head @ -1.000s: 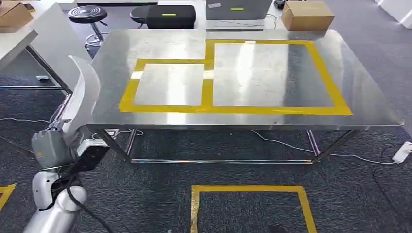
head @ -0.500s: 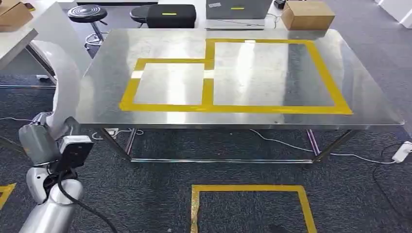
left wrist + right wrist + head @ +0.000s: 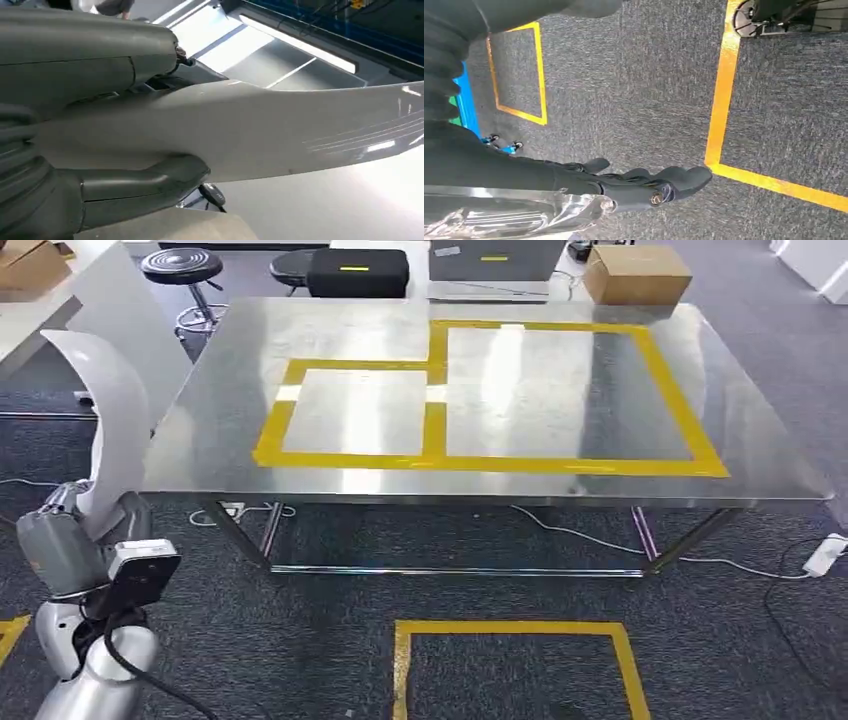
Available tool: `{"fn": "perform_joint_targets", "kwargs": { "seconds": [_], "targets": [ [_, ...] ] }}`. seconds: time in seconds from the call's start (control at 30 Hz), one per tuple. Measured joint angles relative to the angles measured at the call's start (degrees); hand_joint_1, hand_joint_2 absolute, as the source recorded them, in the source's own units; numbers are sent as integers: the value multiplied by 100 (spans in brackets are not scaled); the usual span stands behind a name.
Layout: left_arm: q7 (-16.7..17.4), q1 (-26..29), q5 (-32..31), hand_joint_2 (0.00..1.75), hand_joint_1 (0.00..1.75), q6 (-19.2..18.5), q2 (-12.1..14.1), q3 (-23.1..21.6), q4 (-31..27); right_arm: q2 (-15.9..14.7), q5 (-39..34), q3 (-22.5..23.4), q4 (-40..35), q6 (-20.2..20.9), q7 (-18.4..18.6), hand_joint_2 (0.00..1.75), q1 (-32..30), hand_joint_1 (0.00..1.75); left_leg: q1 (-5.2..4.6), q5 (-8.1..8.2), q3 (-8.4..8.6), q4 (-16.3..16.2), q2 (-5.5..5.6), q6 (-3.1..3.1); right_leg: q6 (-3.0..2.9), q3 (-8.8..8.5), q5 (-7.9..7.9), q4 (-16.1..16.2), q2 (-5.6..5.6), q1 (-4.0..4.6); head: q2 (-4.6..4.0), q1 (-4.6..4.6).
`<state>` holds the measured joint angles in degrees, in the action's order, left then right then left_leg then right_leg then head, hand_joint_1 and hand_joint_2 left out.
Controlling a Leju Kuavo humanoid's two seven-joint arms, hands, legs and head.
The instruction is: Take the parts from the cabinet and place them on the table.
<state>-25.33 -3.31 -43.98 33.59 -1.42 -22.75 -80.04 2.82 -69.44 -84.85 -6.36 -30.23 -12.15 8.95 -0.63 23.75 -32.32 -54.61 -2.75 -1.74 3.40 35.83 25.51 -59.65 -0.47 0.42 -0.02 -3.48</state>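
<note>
The robot stands facing the steel table [image 3: 200, 440], and its left hand [image 3: 60, 540] grips a long, curved white panel [image 3: 115, 420], the part it has to deliver. The panel stands nearly upright beside the table's left end, its top higher than the tabletop, probably so that it can swing over the edge without catching. In the left wrist view the thumb [image 3: 145, 187] and the fingers [image 3: 90, 50] clamp the panel [image 3: 280, 125] from both faces, a firm hold on a wide, awkward sheet.

The right hand [image 3: 644, 185] hangs low over the grey carpet [image 3: 634, 90], fingers loosely spread with nothing in them.

Yellow tape [image 3: 435, 415] marks two rectangles on the tabletop, likely where parts belong; both are bare. Beyond the table stand a black stool [image 3: 180, 265], a black case [image 3: 358, 272] and a cardboard box [image 3: 637, 273]. A pale bench [image 3: 40, 315] sits close on the left, near the panel, and I would watch it and the table corner during the swing.
</note>
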Motion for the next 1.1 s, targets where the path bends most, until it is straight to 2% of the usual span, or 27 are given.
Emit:
{"fn": "perform_joint_targets", "kwargs": {
  "seconds": [0.07, 0.1, 0.13, 0.17, 0.2, 0.27, 0.3, 0.33, 0.4, 0.47, 0.5, 0.53, 0.57, 0.6, 0.63, 0.67, 0.7, 0.73, 0.77, 0.8, 0.83, 0.87, 0.93, 0.97, 1.0, 1.03, 1.1],
  "targets": [
    [-4, 26, -2, 175, 175, -2, 0, 0, 0, 0, -2, 0, 0, 0, 0, 175, -8, 0, 3, -1, -8, -2, 3, -3, 40, 394, 478, -950, 17, -34, 0, 18],
    [-9, 39, -9, 175, 175, -2, 2, 0, 0, 0, -7, 0, 0, 0, 2, 175, -12, 0, 3, -2, -12, -6, 4, -2, 56, 584, 643, -1390, 19, -40, 0, 26],
    [-9, 54, -9, 175, 175, -2, 4, 0, 0, 0, -9, 0, 0, 0, 9, 175, -15, 0, 4, -1, -11, -7, 5, 2, 64, 653, 667, -1559, 19, -47, 0, 26],
    [-9, 59, -11, 175, 175, -2, 4, 0, 0, 0, -13, 0, 0, 0, 9, 175, -15, 0, 7, 1, -8, -10, 8, 12, 71, 560, 533, -1407, 18, -59, 0, 26],
    [-11, 59, -11, 175, 175, -2, 4, -2, 0, 0, -22, -2, 0, 0, 9, 175, -14, 0, 15, 4, -8, -23, 13, 30, 72, 350, 320, -1013, 18, -66, 0, 26],
    [-13, 59, -18, 175, 175, -2, 4, -2, -4, 0, -31, -2, 0, -4, 9, 175, -8, 0, 41, 37, -1, -76, 20, 91, 86, -277, -119, 134, -2, -94, 0, 31],
    [-13, 62, -17, 175, 175, -2, 2, 0, -13, 4, -37, -2, -2, -2, 7, 175, 6, 0, 12, 49, -15, -90, 20, 141, 55, -337, 5, 232, 19, -45, 0, 33],
    [-13, 56, -22, 175, 175, -2, 4, -2, -15, 9, -46, -2, -2, -7, 2, 175, 1, 0, 9, 51, -29, -116, 24, 167, -30, -357, -46, 275, 38, -53, 0, 22],
    [-20, 57, -28, 175, 175, -2, 4, -7, -22, 9, -48, -2, -2, -11, 0, 175, -8, 0, 25, 27, -31, -103, 22, 223, -105, -323, -34, 242, 52, -30, 0, 24],
    [-20, 57, -28, 175, 175, -2, 0, -7, -44, 9, -55, -2, -2, -13, 0, 175, -8, 0, 45, 87, -42, -143, 53, 306, -186, -336, -67, 268, 75, -74, 0, 27],
    [-22, 50, -28, 175, 175, -2, 2, -7, -48, 9, -61, -2, 0, -15, 0, 175, 0, 0, 43, 230, -112, -316, 143, 341, -215, -334, -66, 268, 84, -81, 0, 9],
    [-24, 46, -33, 175, 175, -2, 2, -7, -48, 9, -68, -2, -2, -17, 0, 175, 5, 0, 50, 463, -293, -705, 190, 368, -236, -327, -71, 268, 88, -87, 0, 16],
    [-24, 54, -33, 175, 175, -2, 9, -9, -46, 11, -68, -4, -2, -17, 0, 175, 6, 0, 57, 703, -536, -1211, 210, 387, -246, -317, -70, 267, 94, -88, 0, 13],
    [-24, 63, -33, 175, 175, -4, 13, -9, -46, 11, -68, -4, -2, -20, 0, 175, 0, 0, 60, 876, -775, -1679, 214, 397, -248, -307, -70, 267, 101, -87, 0, 13],
    [-24, 72, -33, 175, 175, -4, 20, -9, -46, 11, -70, -4, -2, -22, 9, 175, -8, 0, 62, 907, -913, -1926, 215, 403, -248, -304, -70, 266, 108, -88, 0, 16],
    [-22, 74, -33, 175, 175, -4, 24, -9, -46, 9, -72, -7, -2, -24, 20, 175, -10, 0, 63, 818, -906, -1891, 215, 397, -247, -307, -70, 266, 114, -90, 0, 15],
    [-24, 73, -33, 175, 175, -4, 24, -9, -46, 9, -72, -7, -2, -28, 20, 175, -7, 0, 67, 619, -795, -1646, 216, 386, -245, -311, -69, 266, 126, -91, 0, 15],
    [-24, 73, -33, 175, 175, -4, 24, -9, -46, 11, -72, -7, -2, -33, 20, 175, -2, 0, 68, 369, -583, -1213, 216, 372, -240, -319, -69, 266, 134, -95, 0, 18],
    [-24, 70, -33, 175, 175, -4, 24, -9, -46, 13, -72, -6, -2, -33, 20, 175, 4, 0, 72, 106, -270, -624, 219, 362, -220, -330, -66, 266, 151, -100, 0, 13],
    [-24, 65, -33, 175, 175, -4, 24, -11, -46, 15, -72, -7, -2, -33, 20, 175, 8, 0, 80, 40, -58, -253, 239, 357, -187, -330, -63, 262, 164, -84, 0, 13],
    [-24, 56, -35, 175, 175, -4, 22, -11, -46, 13, -72, -7, -2, -33, 20, 175, 13, 0, 74, 106, -18, -125, 261, 316, -149, -299, -40, 228, 180, -52, 0, 20],
    [-24, 67, -33, 175, 175, -7, 24, -11, -46, 15, -72, -7, -2, -35, 26, 175, 13, 0, 71, 98, -43, -140, 261, 282, -115, -297, -56, 250, 182, -54, 0, 48],
    [-24, 69, -33, 175, 175, -9, 28, -11, -46, 13, -72, -7, -2, -35, 37, 175, 0, 0, 50, 105, -49, -144, 260, 208, -51, -315, -63, 292, 181, -70, 0, 44],
    [-24, 59, -33, 175, 175, -9, 26, -11, -48, 13, -72, -7, -2, -37, 37, 175, 0, 0, 94, 68, -29, -110, 251, 150, -13, -282, -38, 273, 171, -75, 0, 31],
    [-24, 52, -33, 175, 175, -9, 15, -11, -48, 13, -72, -7, -2, -37, 37, 175, 3, 0, 94, 76, -20, -110, 249, 128, 11, -236, 75, 117, 136, -71, 0, 75],
    [-24, 55, -35, 175, 175, -9, 9, -11, -48, 13, -72, -7, -2, -37, 37, 175, 8, 0, 93, 80, -16, -110, 248, 93, 34, -61, 297, -264, 112, -74, 0, 143],
    [-24, 58, -35, 175, 175, -11, 13, -11, -48, 13, -72, -9, -2, -37, 44, 175, 5, 0, 84, 89, -17, -111, 247, 80, 54, 410, 690, -1210, 105, -77, 0, 166]
  ]
}}
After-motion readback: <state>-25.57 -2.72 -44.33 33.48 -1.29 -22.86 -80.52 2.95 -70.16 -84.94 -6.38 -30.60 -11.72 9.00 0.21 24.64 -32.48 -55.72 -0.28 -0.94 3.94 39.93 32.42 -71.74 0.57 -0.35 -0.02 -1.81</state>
